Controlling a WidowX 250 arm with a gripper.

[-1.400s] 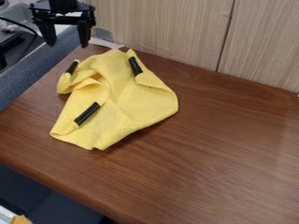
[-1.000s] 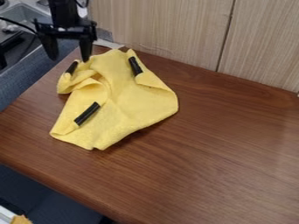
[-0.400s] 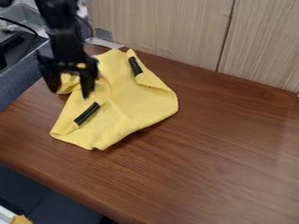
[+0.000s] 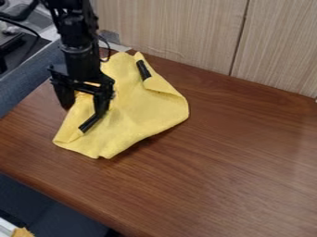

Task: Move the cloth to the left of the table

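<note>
Claw (image 4: 83, 112) lowered over cloth (image 4: 145, 109); cloth's long axis points toward wall (image 4: 180, 32).

The table (image 4: 217, 152) looks like smooth brown wood — faintly glossy. The cloth (image 4: 145, 113) is matt, softly textured fabric — its black strips (image 4: 143, 70) smooth.

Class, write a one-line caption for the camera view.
Open black gripper low over a rumpled yellow cloth on a brown wooden table.

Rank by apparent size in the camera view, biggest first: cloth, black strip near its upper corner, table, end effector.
1. Table
2. Cloth
3. End effector
4. Black strip
</note>
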